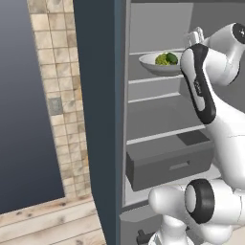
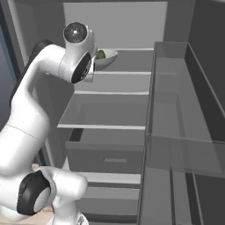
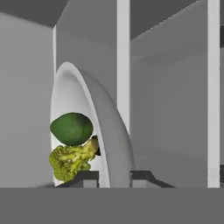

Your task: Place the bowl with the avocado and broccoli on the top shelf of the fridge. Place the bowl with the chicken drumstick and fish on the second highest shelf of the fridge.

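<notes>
One bowl with the avocado and broccoli (image 1: 158, 64) sits at the level of the top shelf (image 1: 155, 79) inside the fridge (image 1: 98, 119), and we see the gripper (image 3: 114, 176) pinched on its rim, one fingertip inside the bowl and one outside. From the hand view, which is rolled on its side, the avocado (image 3: 71, 128) lies against the broccoli (image 3: 70, 161), both close to the held edge. From the left base view the bowl appears upright with its base at or just above the shelf; we cannot tell whether it already rests there.

We judge the step in hand to be setting down this first bowl. To do it well, we would keep the bowl level, lower until its base bears fully on the shelf, and only then open the jaws, drawing the hand straight back along the rim so the fingertip inside does not nudge the food.

Edges to mind: the shelf's front lip lies just beneath the bowl, the fridge's left wall is near, and the open door (image 2: 184, 132) stands to the right. Free room lies behind the bowl and across the shelf toward the right. The second highest shelf (image 2: 112, 93) is bare.
</notes>
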Motion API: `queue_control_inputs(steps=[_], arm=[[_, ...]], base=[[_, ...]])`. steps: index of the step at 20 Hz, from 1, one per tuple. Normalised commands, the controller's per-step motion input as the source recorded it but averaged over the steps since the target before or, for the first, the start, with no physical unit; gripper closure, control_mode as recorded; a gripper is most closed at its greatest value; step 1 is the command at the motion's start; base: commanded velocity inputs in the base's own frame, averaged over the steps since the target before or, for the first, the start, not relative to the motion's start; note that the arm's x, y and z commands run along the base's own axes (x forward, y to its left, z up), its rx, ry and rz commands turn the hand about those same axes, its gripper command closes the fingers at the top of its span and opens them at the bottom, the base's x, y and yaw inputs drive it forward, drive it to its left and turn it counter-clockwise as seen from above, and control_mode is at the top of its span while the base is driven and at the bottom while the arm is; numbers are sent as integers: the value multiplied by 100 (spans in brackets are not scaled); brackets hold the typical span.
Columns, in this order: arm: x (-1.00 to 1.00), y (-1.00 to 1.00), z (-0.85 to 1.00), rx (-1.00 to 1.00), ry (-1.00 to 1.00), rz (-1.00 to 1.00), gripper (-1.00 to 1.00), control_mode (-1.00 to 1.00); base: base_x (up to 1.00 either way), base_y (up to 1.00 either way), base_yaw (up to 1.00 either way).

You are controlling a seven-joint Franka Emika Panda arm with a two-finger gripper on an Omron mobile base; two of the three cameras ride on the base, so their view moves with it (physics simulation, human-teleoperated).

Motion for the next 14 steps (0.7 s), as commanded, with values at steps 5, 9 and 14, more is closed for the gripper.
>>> queue_control_inputs(steps=[5, 9, 14], arm=[[100, 0, -8, 1, 10, -10, 100, -100], [98, 0, -8, 4, 1, -7, 100, -100], [25, 0, 0, 1, 0, -1, -100, -100]], base=[[0, 0, 0], [0, 0, 0], [0, 0, 0]])
